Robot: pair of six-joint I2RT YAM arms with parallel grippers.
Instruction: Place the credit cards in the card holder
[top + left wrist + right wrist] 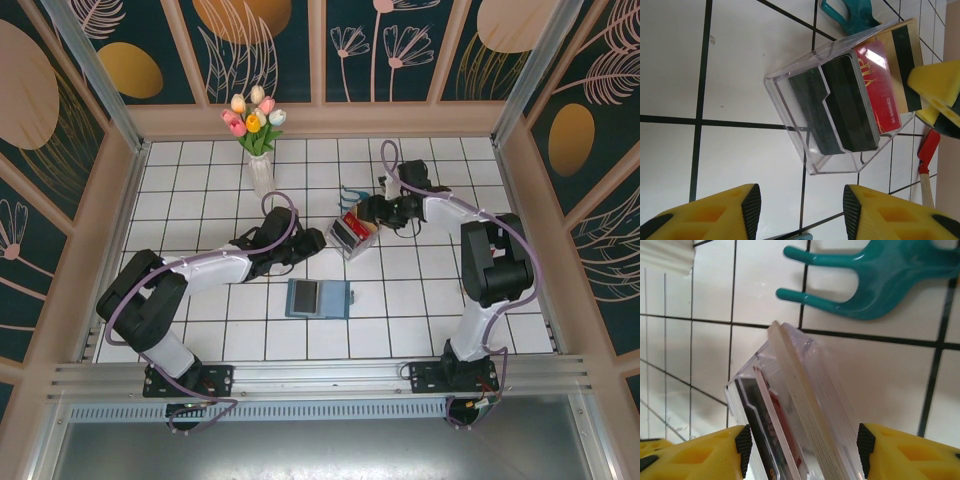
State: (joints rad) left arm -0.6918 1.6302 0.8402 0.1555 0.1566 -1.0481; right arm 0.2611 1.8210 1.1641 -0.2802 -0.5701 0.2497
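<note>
Your left end effector (802, 210), fingers apart and empty, just short of the clear tray (790, 85), your right end effector (801, 450), fingers either side of that tray, squeezing it or not you cannot tell, credit cards (875, 95) standing inside it, teal card holder (318, 298) flat on the tabletop (200, 180)

The top camera sits above and behind the arm bases (190, 380) and looks down from far, taking in the whole counter (180, 180). The left wrist camera looks past the left end effector (801, 212), very near the tray (790, 100). The right wrist camera looks past the right end effector (804, 452) at the same tray from another side, equally near. All three views share it.
</note>
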